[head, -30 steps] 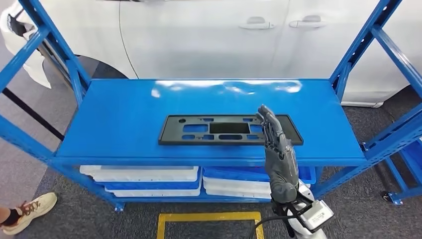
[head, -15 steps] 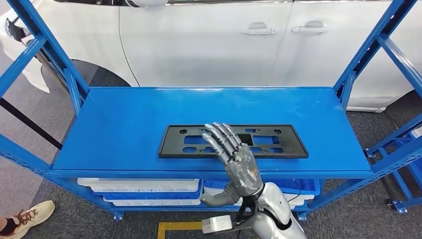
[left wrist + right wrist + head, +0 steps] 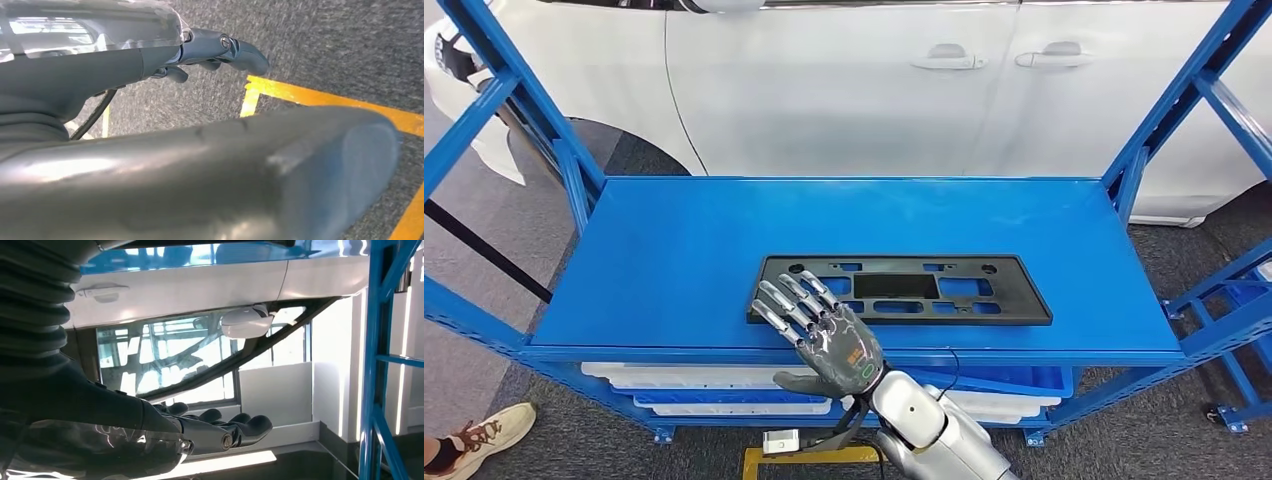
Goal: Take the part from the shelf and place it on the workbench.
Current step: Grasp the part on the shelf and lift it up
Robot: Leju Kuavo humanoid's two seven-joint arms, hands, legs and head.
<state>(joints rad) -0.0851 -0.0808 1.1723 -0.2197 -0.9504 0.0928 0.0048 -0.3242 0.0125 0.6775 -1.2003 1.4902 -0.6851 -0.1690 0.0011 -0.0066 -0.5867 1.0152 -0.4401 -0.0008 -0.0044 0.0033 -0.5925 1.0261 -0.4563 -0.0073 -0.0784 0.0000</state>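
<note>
The part, a flat black rectangular plate with cut-outs [image 3: 904,290], lies on the blue shelf top [image 3: 684,250], near its front edge. My right hand [image 3: 819,330] hovers at the shelf's front edge, over the plate's left front corner, fingers spread and pointing left and away, holding nothing. In the right wrist view the same hand [image 3: 220,432] stretches out flat towards the car's window. My left hand [image 3: 220,50] hangs over the grey floor, fingers loosely extended, with nothing in it.
A white car [image 3: 844,80] stands right behind the shelf. Blue uprights [image 3: 1154,120] frame both ends. White and blue trays [image 3: 714,380] are stacked on the lower level. A person's shoe [image 3: 484,430] is at the bottom left. Yellow tape [image 3: 310,95] marks the floor.
My right hand has swept left along the shelf's front, from the plate's right end to its left corner, turning flat with fingers spread. The view has shifted slightly.
</note>
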